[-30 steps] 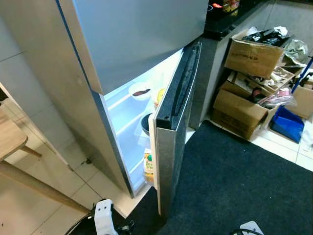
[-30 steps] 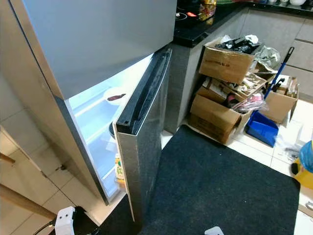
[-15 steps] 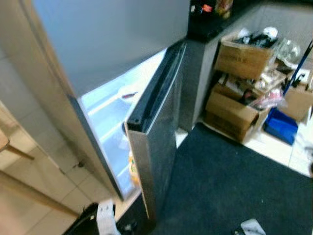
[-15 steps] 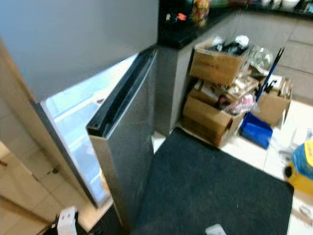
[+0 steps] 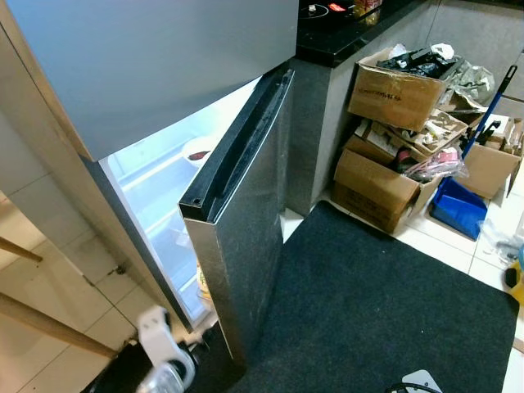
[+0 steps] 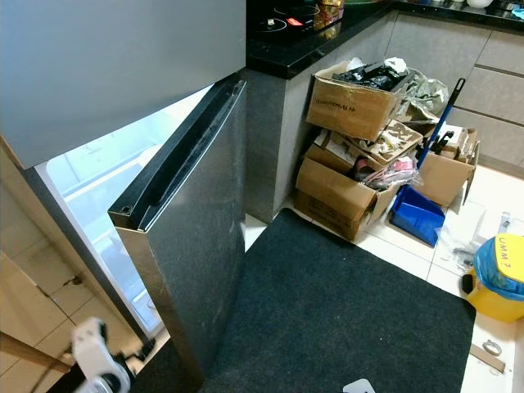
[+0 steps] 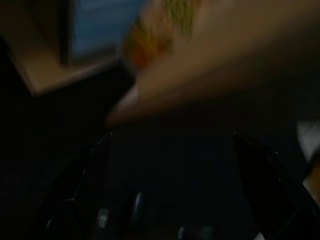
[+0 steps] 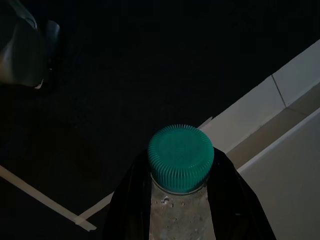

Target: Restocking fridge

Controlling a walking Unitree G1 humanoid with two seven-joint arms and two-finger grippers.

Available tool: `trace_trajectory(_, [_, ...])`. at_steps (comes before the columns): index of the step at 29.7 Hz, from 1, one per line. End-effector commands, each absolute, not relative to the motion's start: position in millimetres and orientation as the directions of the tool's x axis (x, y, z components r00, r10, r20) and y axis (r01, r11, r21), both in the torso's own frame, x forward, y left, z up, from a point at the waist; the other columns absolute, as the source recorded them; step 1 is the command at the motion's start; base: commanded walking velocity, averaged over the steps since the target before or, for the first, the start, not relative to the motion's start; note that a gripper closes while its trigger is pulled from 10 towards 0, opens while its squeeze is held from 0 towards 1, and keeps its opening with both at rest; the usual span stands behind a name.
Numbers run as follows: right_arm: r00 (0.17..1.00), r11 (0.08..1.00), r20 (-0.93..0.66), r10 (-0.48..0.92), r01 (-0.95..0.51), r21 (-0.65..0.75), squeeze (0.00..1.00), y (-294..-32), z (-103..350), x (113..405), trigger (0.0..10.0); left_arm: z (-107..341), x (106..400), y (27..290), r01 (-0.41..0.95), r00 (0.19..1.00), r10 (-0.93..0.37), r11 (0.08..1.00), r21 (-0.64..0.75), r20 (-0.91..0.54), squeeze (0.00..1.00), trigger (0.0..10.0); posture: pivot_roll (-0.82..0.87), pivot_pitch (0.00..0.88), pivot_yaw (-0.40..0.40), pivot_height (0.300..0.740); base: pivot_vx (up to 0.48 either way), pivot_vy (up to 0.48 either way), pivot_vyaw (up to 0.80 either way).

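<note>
The fridge stands with its lower door swung half open, lit shelves showing inside, a bowl on one. The right gripper pinches a bottle with a ribbed green cap between its black fingers, low over the dark mat. The left gripper has its fingers spread, a blurred carton just ahead; its label can't be read. Cardboard boxes pile up by the counter; a yellow bin's lid reads something like "UMM?".
</note>
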State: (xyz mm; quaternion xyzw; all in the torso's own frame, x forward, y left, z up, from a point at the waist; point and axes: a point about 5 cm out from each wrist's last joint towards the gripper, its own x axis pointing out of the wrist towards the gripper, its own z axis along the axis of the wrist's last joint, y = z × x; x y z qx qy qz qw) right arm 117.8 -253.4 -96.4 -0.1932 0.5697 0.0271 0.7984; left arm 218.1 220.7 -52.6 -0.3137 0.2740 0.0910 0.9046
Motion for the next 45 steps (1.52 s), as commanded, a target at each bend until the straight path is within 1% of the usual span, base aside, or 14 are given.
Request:
trace_trajectory(1, [0.339, 0.928, -0.924, -0.177, -0.255, -0.272, 0.0, -253, -97, 115, 10.0, -47, 221, 233, -0.368, 0.855, 0.042, 0.753, -0.546, -0.517, 0.0, 10.0, -0.04, 0.051, -0.015, 0.74, 0.0, 0.0, 0.0])
trace_trajectory(7, [0.338, 0.928, -0.924, -0.177, -0.255, -0.271, 0.0, -253, -97, 115, 10.0, -16, 247, 263, -0.336, 0.931, 0.13, 0.668, -0.664, -0.341, 0.0, 10.0, -0.05, 0.053, -0.012, 0.74, 0.0, 0.0, 0.0])
trace_trajectory(8, [0.338, 0.928, -0.924, -0.178, -0.254, -0.271, 0.0, -254, -97, 114, 10.0, -12, 251, 266, -0.324, 0.939, 0.135, 0.656, -0.682, -0.316, 0.0, 9.5, -0.04, 0.053, -0.013, 0.74, 0.0, 0.0, 0.0])
trace_trajectory(9, [0.337, 0.928, -0.924, -0.178, -0.254, -0.271, 0.0, -254, -97, 114, 10.0, -8, 254, 267, -0.305, 0.947, 0.131, 0.645, -0.701, -0.292, 0.0, 6.5, -0.04, 0.053, -0.013, 0.74, 0.0, 0.0, 0.0])
trace_trajectory(11, [0.337, 0.928, -0.925, -0.178, -0.254, -0.271, 0.0, -254, -98, 114, 10.0, -6, 256, 267, -0.292, 0.953, 0.128, 0.638, -0.713, -0.276, 0.0, 6.5, -0.04, 0.053, -0.013, 0.74, 0.0, 0.0, 0.0])
trace_trajectory(12, [0.336, 0.928, -0.925, -0.178, -0.255, -0.271, 0.0, -254, -98, 114, 10.0, -2, 259, 266, -0.26, 0.963, 0.114, 0.628, -0.734, -0.244, 0.0, 0.0, -0.04, 0.056, -0.013, 0.74, 0.0, 0.0, 0.0])
trace_trajectory(18, [0.334, 0.928, -0.926, -0.176, -0.259, -0.27, 0.0, -254, -98, 113, 10.0, 34, 296, 255, -0.043, 0.998, 0.069, 0.559, -0.828, -0.006, 0.0, 0.0, -0.04, 0.059, -0.017, 0.74, 0.0, 0.0, 0.0])
trace_trajectory(24, [0.335, 0.927, -0.925, -0.178, -0.258, -0.272, 0.0, -255, -97, 113, 10.0, 53, 313, 254, -0.025, 0.991, 0.128, 0.531, -0.847, 0.051, 0.0, 0.0, -0.05, 0.064, -0.017, 0.74, 0.0, 0.0, 0.0])
trace_trajectory(25, [0.336, 0.927, -0.925, -0.179, -0.257, -0.273, 0.0, -255, -97, 113, 10.0, 58, 317, 253, -0.014, 0.988, 0.137, 0.516, -0.856, 0.066, 0.0, 2.2, -0.05, 0.065, -0.017, 0.74, 0.0, 0.0, 0.0])
trace_trajectory(26, [0.336, 0.927, -0.925, -0.179, -0.257, -0.273, 0.0, -255, -97, 113, 10.0, 58, 317, 253, -0.014, 0.988, 0.137, 0.516, -0.856, 0.066, 0.0, 2.2, -0.05, 0.065, -0.017, 0.74, 0.0, 0.0, 0.0])
trace_trajectory(27, [0.334, 0.927, -0.925, -0.18, -0.257, -0.273, 0.0, -255, -97, 112, 10.0, 63, 322, 249, 0.004, 0.988, 0.13, 0.511, -0.86, 0.082, 0.0, 7.8, -0.05, 0.067, -0.017, 0.74, 0.0, 0.0, 0.0])
trace_trajectory(28, [0.333, 0.927, -0.926, -0.18, -0.257, -0.273, 0.0, -256, -98, 111, 10.0, 67, 326, 245, 0.024, 0.988, 0.117, 0.509, -0.861, 0.096, 0.0, 10.0, -0.05, 0.067, -0.017, 0.74, 0.0, 0.0, 0.0])
trace_trajectory(34, [0.326, 0.928, -0.928, -0.182, -0.255, -0.271, 0.0, -256, -98, 108, 10.0, 68, 330, 237, 0.032, 0.991, 0.097, 0.514, -0.857, 0.095, 0.0, 10.0, -0.06, 0.074, -0.014, 0.74, 0.0, 0.0, 0.0])
trace_trajectory(45, [0.322, 0.928, -0.929, -0.185, -0.253, -0.272, 0.0, -258, -99, 105, 10.0, 48, 319, 241, -0.133, 0.986, 0.157, 0.514, -0.847, -0.059, 0.0, 10.0, -0.07, 0.076, -0.013, 0.74, 0.0, 0.0, 0.0])
